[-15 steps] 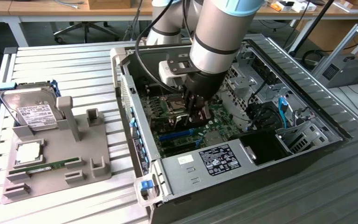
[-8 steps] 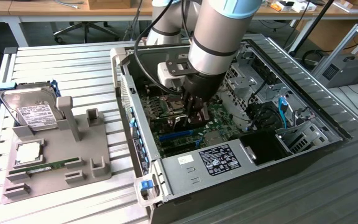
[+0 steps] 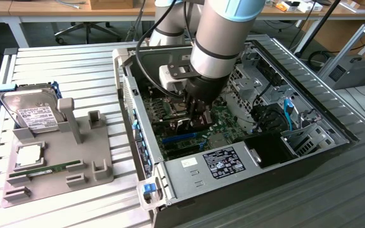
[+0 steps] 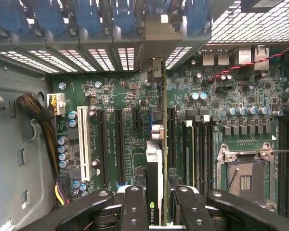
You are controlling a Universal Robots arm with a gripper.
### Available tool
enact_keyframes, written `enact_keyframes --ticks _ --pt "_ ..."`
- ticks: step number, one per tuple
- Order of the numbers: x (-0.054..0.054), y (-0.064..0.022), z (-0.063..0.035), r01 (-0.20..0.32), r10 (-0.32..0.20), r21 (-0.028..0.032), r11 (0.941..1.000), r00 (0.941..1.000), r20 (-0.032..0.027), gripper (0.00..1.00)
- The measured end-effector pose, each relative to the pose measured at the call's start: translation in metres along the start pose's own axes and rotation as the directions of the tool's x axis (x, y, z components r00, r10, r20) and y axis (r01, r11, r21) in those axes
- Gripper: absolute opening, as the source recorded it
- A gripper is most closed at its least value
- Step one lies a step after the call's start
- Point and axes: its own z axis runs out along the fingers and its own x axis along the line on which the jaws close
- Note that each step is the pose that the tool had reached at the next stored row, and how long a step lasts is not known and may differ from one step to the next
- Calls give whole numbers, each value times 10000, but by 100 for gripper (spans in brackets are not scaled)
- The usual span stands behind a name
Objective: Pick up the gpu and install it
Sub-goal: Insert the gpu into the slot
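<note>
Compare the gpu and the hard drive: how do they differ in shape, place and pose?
The gpu is a thin card; the hard drive is a boxy silver block with a white label. The gpu stands on edge inside the computer case, gripped by the hand; the hard drive leans in the grey stand outside it. Both are rectangular.

One gpu [image 4: 154, 161], one hard drive [image 3: 35, 113]

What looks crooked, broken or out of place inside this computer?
Nothing stands out. The graphics card stands edge-on in the gripper, parallel to the motherboard slots, with no visible tilt or damage. The processor socket is empty but looks intact.
</note>
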Motion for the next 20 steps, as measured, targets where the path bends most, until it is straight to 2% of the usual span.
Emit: enact_keyframes --ticks 20 --pt "23 21 32 0 0 0 10000 10000 0 27"
